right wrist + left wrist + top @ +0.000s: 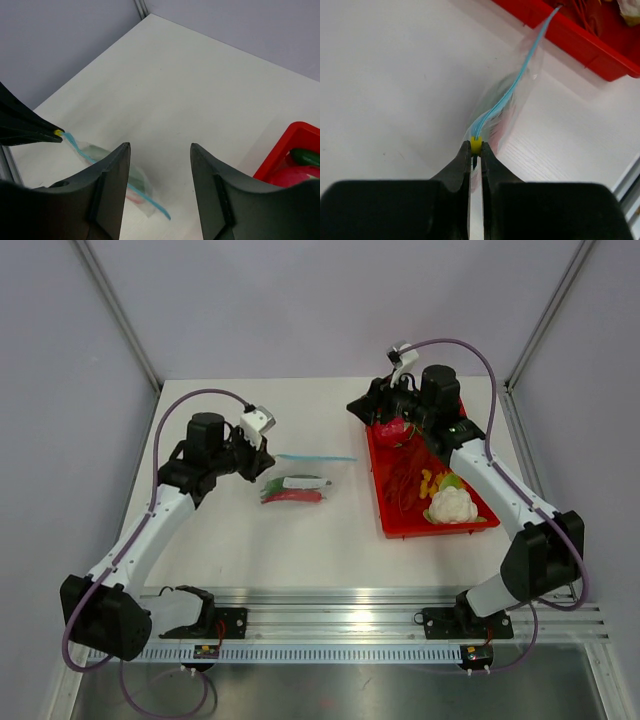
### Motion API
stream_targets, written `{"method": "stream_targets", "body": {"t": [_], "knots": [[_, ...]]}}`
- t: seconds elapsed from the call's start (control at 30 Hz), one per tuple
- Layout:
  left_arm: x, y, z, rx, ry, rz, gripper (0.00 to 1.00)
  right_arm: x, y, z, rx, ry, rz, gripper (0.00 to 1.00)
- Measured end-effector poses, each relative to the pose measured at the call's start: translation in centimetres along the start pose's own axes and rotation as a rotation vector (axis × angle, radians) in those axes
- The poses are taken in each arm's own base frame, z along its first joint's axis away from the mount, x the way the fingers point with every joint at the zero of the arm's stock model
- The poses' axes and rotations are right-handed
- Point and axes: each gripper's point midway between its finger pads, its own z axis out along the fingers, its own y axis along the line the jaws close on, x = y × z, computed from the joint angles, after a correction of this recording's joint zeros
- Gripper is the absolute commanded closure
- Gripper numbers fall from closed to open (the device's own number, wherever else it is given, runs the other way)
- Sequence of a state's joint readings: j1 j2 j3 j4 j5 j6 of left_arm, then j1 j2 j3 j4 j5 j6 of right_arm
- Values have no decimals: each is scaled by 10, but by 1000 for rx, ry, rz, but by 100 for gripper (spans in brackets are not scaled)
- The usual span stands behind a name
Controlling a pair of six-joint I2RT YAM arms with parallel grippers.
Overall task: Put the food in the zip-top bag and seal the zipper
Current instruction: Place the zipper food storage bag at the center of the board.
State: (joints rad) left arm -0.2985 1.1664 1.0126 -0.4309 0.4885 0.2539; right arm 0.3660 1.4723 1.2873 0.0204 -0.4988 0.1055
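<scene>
- The white counter [330,410] fills the middle of the overhead view, and the tray rests on it.
- A red tray [385,510] lies right of centre. It holds a pink dragon fruit [393,430] at its upper end and a white cauliflower [452,505] at its lower end.
- Your right end effector [388,412] hangs over the upper end of the tray. In its wrist view the right end effector [160,147] is released, fingers well apart with nothing between them.
- Your left end effector [262,455] sits left of centre, at the left end of the bag's top edge.
- The zip-top bag [300,480] hangs from your left end effector just left of centre, close to the tray.
- The food [293,496], green with a red part, lies inside the bag, crosswise.
- The zipper [315,457] runs as a thin light-blue line along the bag's upper edge.
- In the left wrist view, your left end effector [476,150] is clenched on the zipper's near end, pinching a small yellow tab [476,144]. You cannot tell whether the strip is pressed closed.
</scene>
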Motion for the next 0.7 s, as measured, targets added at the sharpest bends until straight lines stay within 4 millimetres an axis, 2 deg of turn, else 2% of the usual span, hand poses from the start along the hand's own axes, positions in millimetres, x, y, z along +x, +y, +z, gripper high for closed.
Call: {"method": "stream_targets", "body": {"t": [0.1, 0.23, 0.3, 0.37, 0.4, 0.5, 0.57, 0.7], "knots": [[-16, 7, -1, -32, -33, -10, 100, -8, -6, 15, -1, -5, 12, 40], [-32, 3, -8, -38, -115, -19, 100, -17, -8, 18, 10, -18, 15, 40], [-29, -6, -15, -20, -148, -20, 77, -19, -10, 17, 24, -22, 14, 39], [-20, -21, -23, 17, -169, -20, 40, -16, -13, 16, 40, -21, 16, 37], [-15, -28, -27, 37, -172, -25, 1, -12, -14, 14, 49, -16, 19, 34], [6, -47, -34, 81, -157, -77, 1, 11, -16, 3, 84, 14, 44, 31], [16, -51, -37, 85, -134, -106, 1, 26, -18, -4, 107, 38, 60, 30], [8, -47, -46, 40, -154, -113, 1, 44, -26, -13, 173, 90, 88, 22]]}}
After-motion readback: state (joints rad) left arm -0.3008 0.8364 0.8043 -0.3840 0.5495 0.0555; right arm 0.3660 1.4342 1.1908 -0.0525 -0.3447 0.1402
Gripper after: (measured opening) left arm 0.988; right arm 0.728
